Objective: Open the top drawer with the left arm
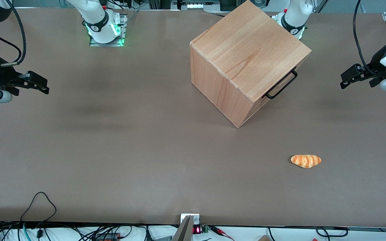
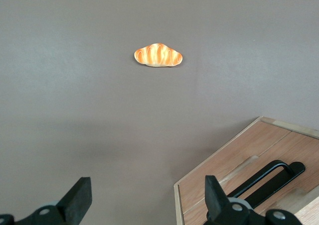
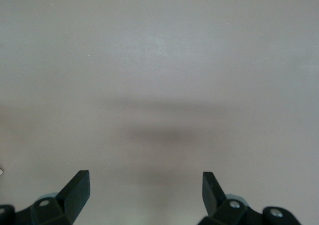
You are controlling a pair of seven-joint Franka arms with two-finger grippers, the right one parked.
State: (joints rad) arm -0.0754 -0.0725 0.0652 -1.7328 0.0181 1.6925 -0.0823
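Note:
The beech cube cabinet (image 1: 246, 53) stands on the table, turned at an angle. Its top drawer (image 2: 238, 161) is shut, its front flush with the cabinet. The thin black wire handle (image 1: 282, 85) sticks out from the drawer front and also shows in the left wrist view (image 2: 270, 177). My left arm's gripper (image 1: 345, 80) hovers in front of the drawer, toward the working arm's end of the table, well apart from the handle. In the left wrist view the gripper (image 2: 148, 194) is open and empty, one finger (image 2: 215, 195) over the cabinet's corner.
A toy croissant (image 1: 306, 160) lies on the brown table (image 1: 129, 150), nearer the front camera than the cabinet; it also shows in the left wrist view (image 2: 158, 55). Cables run along the table's front edge (image 1: 39, 201).

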